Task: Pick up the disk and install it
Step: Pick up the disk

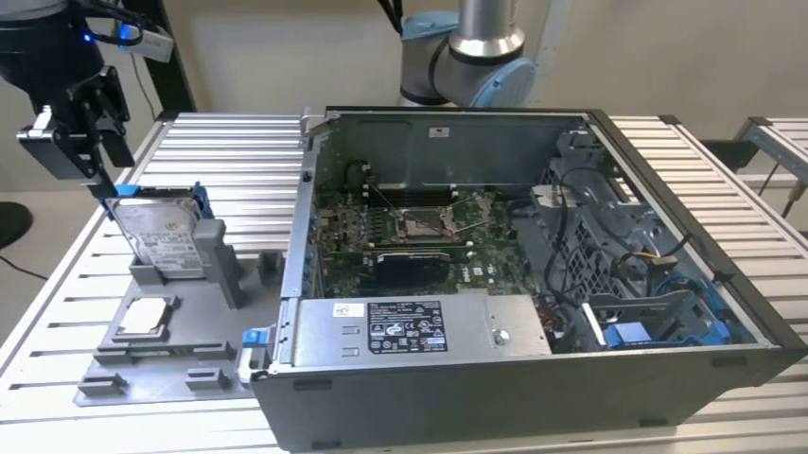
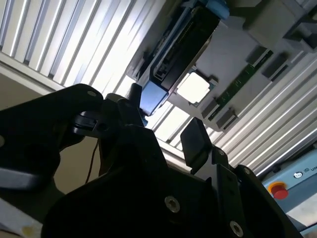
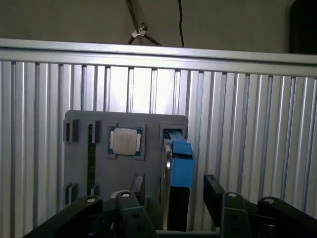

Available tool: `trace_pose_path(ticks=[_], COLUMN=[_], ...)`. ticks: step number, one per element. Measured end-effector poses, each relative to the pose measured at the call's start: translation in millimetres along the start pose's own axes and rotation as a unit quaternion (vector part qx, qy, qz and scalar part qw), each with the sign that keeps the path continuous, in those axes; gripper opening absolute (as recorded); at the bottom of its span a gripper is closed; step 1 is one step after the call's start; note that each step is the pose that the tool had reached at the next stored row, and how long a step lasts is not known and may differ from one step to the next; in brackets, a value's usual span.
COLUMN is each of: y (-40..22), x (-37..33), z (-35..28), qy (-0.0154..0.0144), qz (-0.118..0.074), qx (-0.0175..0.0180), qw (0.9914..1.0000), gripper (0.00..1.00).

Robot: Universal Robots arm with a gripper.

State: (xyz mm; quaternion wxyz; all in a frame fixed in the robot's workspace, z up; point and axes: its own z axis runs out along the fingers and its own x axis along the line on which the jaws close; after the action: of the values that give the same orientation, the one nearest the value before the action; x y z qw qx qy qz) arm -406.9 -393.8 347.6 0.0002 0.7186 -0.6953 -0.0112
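The disk (image 1: 166,233) stands on edge in a slot of the grey holder (image 1: 225,255) at the exterior view's left, its white label showing inside a blue carrier. My gripper (image 1: 101,175) hangs just above the disk's upper far corner, open and holding nothing. In the first wrist view the disk's blue edge (image 3: 181,163) sits between the two black fingers (image 3: 213,191), which stand apart from it. The second wrist view shows the disk (image 2: 176,47) edge-on beyond the gripper (image 2: 163,124).
A small square silver chip (image 1: 146,317) lies in the grey fixture plate (image 1: 165,374) in front of the disk. The open computer case (image 1: 707,374) fills the exterior view's right, with a power-supply box (image 1: 417,326) and blue drive-bay parts (image 1: 657,326). Ribbed metal table (image 1: 51,312) underneath.
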Motion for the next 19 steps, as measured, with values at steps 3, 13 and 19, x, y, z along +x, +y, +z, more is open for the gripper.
trace_pose_path(ticks=[3, 13, 19], y=[-0.1, -0.3, -0.4], x=[0.1, 0.3, 0.4], z=[4.4, 18.9, 28.2], qy=[-0.0016, -0.0084, -0.0112], qz=[0.005, 0.014, 0.013], qx=[0.0001, 0.0005, 0.0005], qw=[0.99999, 0.99987, 0.99985], gripper=[1.0, 1.0, 1.0])
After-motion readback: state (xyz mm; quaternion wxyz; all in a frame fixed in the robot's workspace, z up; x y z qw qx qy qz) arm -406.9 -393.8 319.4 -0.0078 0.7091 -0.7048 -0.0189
